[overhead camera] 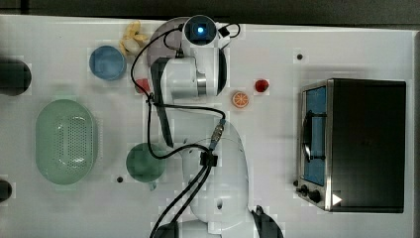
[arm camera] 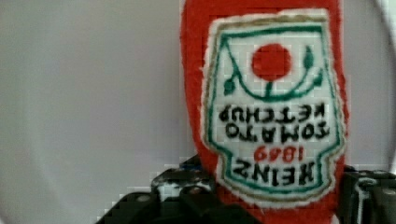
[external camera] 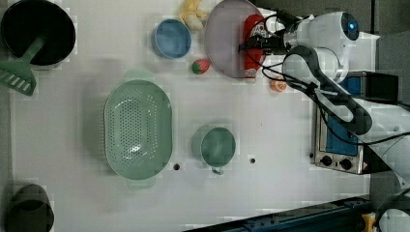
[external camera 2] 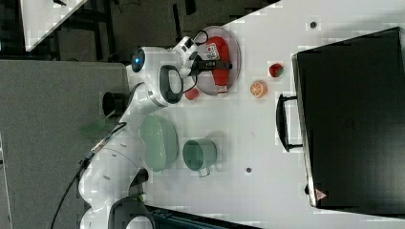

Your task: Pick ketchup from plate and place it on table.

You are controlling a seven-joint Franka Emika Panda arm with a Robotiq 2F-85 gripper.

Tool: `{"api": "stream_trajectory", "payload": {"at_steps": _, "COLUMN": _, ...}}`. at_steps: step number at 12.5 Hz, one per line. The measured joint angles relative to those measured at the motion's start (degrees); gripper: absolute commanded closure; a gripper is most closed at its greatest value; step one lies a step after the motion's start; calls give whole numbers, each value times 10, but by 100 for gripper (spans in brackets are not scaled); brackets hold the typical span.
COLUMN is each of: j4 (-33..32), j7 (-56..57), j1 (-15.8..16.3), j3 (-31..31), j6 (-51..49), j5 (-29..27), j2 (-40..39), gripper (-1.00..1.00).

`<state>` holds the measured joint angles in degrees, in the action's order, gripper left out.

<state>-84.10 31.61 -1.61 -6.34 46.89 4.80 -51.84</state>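
Red ketchup (external camera: 252,42) lies on the plate (external camera: 223,36), jaws astride it, grip unclear.

My own arm is hiding most of the plate (overhead camera: 157,37) in the top view; the wrist view's edges are cutting off the ketchup (arm camera: 266,93).

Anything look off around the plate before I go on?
The ketchup lies flat across the plate, its cap end overhanging the rim toward the orange slice. The gripper straddles it. Nothing spilled.

ketchup (external camera: 252,43) lying on plate (external camera: 222,41), on table (external camera: 270,145)
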Motion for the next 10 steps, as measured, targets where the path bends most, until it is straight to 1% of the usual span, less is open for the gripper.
{"api": "stream_trajectory", "payload": {"at_steps": 5, "j4": 5, "j7": 0, "j1": -2, "j3": 0, "j6": 0, "j5": 1, "j2": 4, "gripper": -27}}
{"api": "stream_trajectory", "payload": {"at_steps": 8, "j4": -20, "j7": 0, "j1": -3, "j3": 3, "j6": -90, "j5": 0, "j2": 49, "gripper": -27}}
{"api": "stream_trajectory", "payload": {"at_steps": 10, "j4": -23, "j7": 0, "j1": -6, "j3": 3, "j6": -162, "j5": -9, "j2": 99, "gripper": -27}}
